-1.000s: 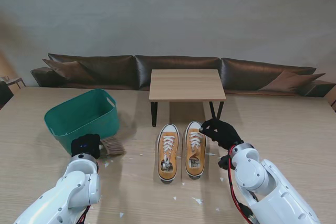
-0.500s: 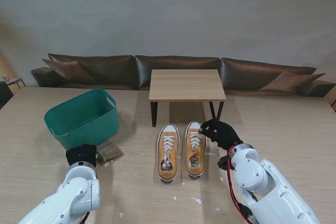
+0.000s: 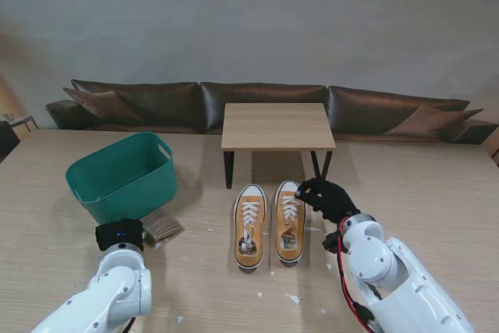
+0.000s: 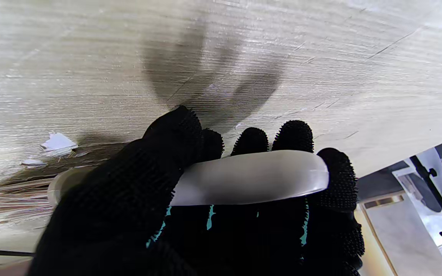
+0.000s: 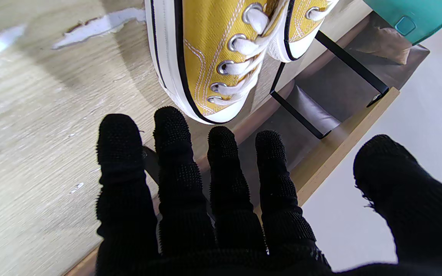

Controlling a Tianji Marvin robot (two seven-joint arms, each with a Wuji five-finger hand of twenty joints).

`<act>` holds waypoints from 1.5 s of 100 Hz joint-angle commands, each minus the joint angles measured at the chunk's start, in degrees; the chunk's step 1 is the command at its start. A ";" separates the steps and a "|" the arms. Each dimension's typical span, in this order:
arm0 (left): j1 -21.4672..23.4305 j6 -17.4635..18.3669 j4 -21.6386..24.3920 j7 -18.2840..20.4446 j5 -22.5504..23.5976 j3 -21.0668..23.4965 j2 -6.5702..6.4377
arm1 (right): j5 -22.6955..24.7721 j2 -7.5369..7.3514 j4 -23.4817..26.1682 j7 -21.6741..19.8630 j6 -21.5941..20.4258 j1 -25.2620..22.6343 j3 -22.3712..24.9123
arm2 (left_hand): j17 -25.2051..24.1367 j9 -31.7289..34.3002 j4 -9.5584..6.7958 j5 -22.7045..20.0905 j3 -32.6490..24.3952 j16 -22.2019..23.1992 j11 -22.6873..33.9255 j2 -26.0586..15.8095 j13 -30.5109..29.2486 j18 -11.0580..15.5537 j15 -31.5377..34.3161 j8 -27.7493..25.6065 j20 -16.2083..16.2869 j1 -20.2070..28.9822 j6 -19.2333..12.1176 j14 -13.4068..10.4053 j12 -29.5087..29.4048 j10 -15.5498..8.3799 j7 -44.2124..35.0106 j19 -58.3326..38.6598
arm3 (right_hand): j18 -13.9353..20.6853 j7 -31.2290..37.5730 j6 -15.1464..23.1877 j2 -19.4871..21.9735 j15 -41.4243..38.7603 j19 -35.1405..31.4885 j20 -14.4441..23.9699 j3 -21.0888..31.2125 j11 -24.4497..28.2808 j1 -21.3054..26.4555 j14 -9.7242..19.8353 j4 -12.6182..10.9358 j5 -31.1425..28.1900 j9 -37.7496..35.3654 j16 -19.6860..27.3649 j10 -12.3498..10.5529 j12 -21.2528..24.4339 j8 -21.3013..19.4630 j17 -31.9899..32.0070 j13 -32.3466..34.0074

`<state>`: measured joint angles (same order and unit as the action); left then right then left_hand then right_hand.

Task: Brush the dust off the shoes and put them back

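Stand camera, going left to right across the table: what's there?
Green basket → left hand → brush → left shoe → right shoe → right hand.

R hand (image 5: 221,214) open nr yellow shoe (image 5: 205,50) toe.

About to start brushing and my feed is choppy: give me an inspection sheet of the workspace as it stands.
Surface: wooden table, pale scraps scattered near the shoes.
Job's things: yellow shoes side by side, toes away from me; brush on the left, its handle in hand.
Clutter: green basket far left; small bench beyond the shoes.
Hands: left hand part open around the brush handle; right hand open, fingers spread by the right shoe's toe.
Cables: red and black wires along the right arm.
Surroundings: dark sofa, plain wall.
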<state>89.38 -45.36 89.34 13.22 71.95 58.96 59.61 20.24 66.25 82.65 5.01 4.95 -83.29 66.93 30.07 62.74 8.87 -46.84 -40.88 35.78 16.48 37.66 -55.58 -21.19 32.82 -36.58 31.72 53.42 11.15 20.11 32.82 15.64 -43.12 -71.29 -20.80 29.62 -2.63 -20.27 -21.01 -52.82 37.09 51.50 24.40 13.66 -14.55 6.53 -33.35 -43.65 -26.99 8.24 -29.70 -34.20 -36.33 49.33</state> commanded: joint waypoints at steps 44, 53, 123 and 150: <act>0.24 -1.22 0.84 4.99 1.91 -0.69 -0.04 | -0.48 0.36 -0.25 -0.69 -0.25 -0.04 -0.42 | -5.67 -6.38 -2.15 -1.24 -3.26 -5.56 -3.70 -3.28 8.85 -4.07 -7.08 6.88 -1.20 -13.37 3.83 4.11 -6.06 3.58 23.49 6.76 | -1.46 0.13 -0.16 1.06 -0.81 -0.83 0.99 -1.32 0.52 -0.13 -0.56 -1.55 1.19 -0.97 -0.47 1.18 0.22 1.08 14.85 0.51; 0.27 -1.26 0.77 4.44 1.53 -0.68 -0.02 | -0.51 0.34 -0.31 -0.77 -0.29 -0.02 -0.48 | -5.87 -6.68 -2.17 -1.20 -2.75 -6.22 -4.13 -3.45 9.18 -4.15 -7.76 7.15 -1.36 -13.97 3.85 4.42 -6.72 3.76 23.90 7.24 | -1.51 0.14 -0.12 1.03 -0.85 -0.83 0.98 -1.28 0.50 -0.10 -0.60 -1.54 1.23 -1.05 -0.48 1.20 0.24 1.08 14.85 0.63; 4.60 5.70 12.07 6.37 9.95 3.58 1.45 | -0.91 0.30 -0.93 -1.41 -0.25 0.39 -1.24 | -8.67 -8.03 -3.38 0.43 4.80 -6.29 -3.94 -9.85 11.38 -4.99 -7.04 8.78 -0.90 -14.67 4.72 6.09 -7.47 5.49 26.96 8.15 | -1.40 0.18 -0.13 1.09 -0.69 -0.79 0.96 -1.38 0.48 0.04 -0.47 -1.58 1.22 -1.18 -0.43 1.24 0.22 1.14 14.91 0.47; 1.43 26.59 12.23 -6.33 -8.94 2.91 1.17 | -0.95 0.43 -1.45 -1.02 -0.29 0.76 -1.53 | -9.55 -7.65 -3.47 0.97 3.25 -0.75 -1.28 -11.12 10.36 -3.12 0.07 8.77 2.63 -12.87 -1.28 4.50 -2.20 5.21 27.07 2.73 | -1.44 0.20 -0.14 1.14 -0.73 -0.81 0.97 -1.39 0.54 0.08 -0.60 -1.59 1.29 -1.26 -0.45 1.25 0.20 1.13 14.92 0.51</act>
<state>92.08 -19.91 100.67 3.73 64.27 62.12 60.35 19.37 66.33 81.35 4.50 4.80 -82.56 65.63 22.60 55.22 7.61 -46.69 -37.05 33.39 14.50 28.38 -45.19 -23.60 30.77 -28.12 32.97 39.86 12.05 24.39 29.24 19.57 -16.75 -66.04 -20.80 29.62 -2.76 -20.27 -21.03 -52.82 37.09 51.50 24.40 13.66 -14.56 6.53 -33.35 -43.66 -26.99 8.40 -29.69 -34.19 -36.33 49.33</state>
